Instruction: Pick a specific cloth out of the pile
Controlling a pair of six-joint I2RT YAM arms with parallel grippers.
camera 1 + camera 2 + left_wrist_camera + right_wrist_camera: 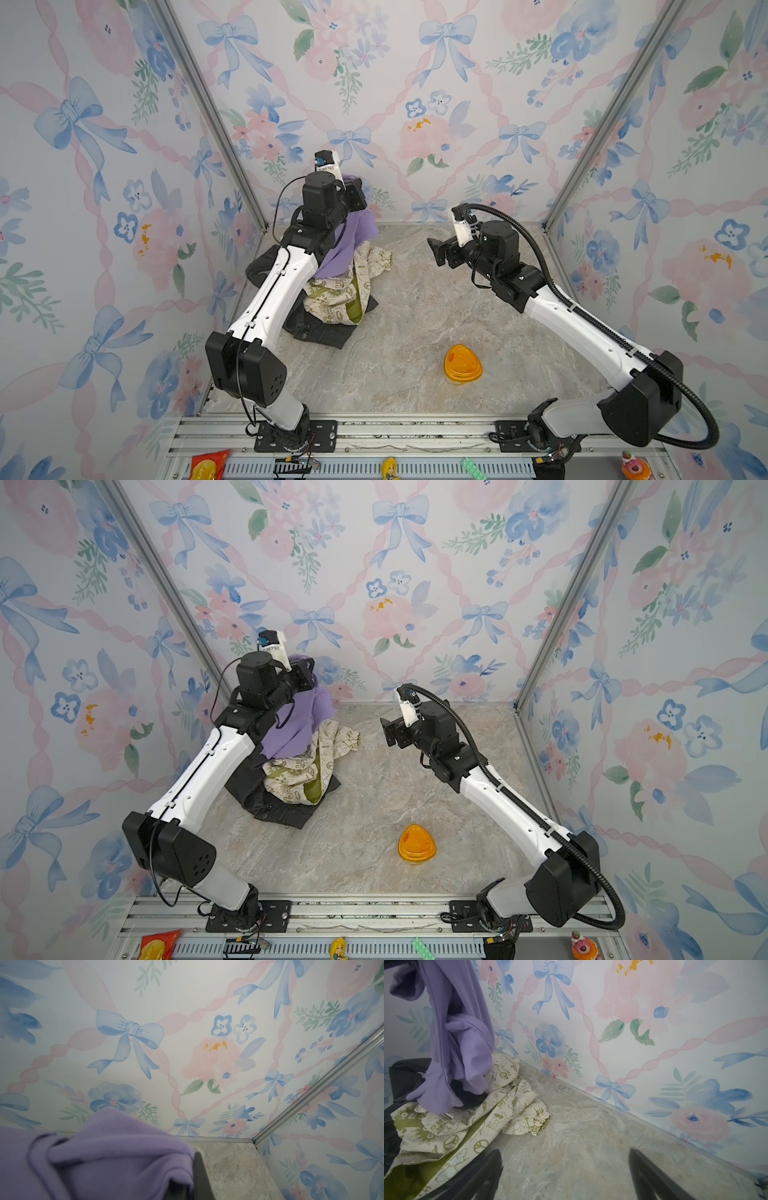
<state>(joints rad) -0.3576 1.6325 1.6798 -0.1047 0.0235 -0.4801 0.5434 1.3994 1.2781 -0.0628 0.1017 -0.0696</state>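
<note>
The lavender cloth (353,245) (299,725) hangs from my left gripper (358,188) (306,668), which is shut on its upper end, high near the back wall. Its lower folds still drape onto the pile (332,301) (296,781) of cream, olive-printed fabric and dark garments below. In the left wrist view the cloth (114,1157) bunches over the jaws, and only one dark finger (200,1169) shows. My right gripper (436,251) (388,729) (564,1153) hovers open and empty over bare table, to the right of the pile (446,1136) and the hanging cloth (458,1043).
An orange lid (462,363) (417,843) lies on the marble table toward the front right. Floral walls close in the back and both sides. Along the front rail sit a red packet (208,465), a small figurine (390,467), a green piece (473,467) and a pink toy (633,467).
</note>
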